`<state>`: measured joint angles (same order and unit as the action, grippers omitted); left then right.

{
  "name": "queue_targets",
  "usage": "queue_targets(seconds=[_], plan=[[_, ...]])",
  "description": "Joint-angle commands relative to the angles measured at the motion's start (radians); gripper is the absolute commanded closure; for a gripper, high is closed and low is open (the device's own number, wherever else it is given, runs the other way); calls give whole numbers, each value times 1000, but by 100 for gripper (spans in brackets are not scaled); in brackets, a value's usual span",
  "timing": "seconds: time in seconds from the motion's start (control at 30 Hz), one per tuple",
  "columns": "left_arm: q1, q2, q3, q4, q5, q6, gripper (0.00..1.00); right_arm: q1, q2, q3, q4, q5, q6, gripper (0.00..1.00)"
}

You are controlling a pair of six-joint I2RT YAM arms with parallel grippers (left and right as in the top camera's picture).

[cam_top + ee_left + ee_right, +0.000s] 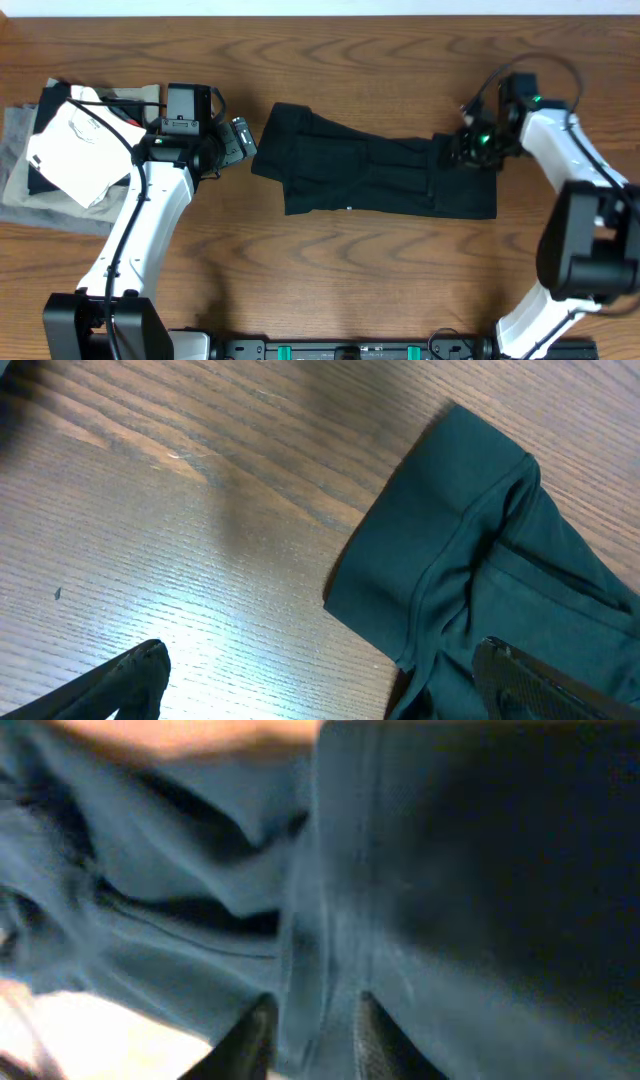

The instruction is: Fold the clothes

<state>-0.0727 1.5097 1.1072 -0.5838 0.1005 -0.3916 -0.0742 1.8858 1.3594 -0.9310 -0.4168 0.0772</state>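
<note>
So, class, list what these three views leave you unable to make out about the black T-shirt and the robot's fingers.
Right wrist view: blur and closeness hide whether the right gripper pinches the black T-shirt fold between its fingers.
Overhead: the right gripper's own body covers its fingertips.
Left wrist view: the T-shirt is cut off by the right and bottom edges.
Overhead: the left arm hides part of the folded stack.
</note>
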Motion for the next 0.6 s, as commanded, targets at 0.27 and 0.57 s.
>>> queue_targets(seconds=[0.27,0.57], plan=[[6,0,-12,-7,-12,6,2,-210,-158,37,-168,205,-119,48],[6,0,-13,-14,-12,6,2,-358,-104,-147,56,-60,-234,47]])
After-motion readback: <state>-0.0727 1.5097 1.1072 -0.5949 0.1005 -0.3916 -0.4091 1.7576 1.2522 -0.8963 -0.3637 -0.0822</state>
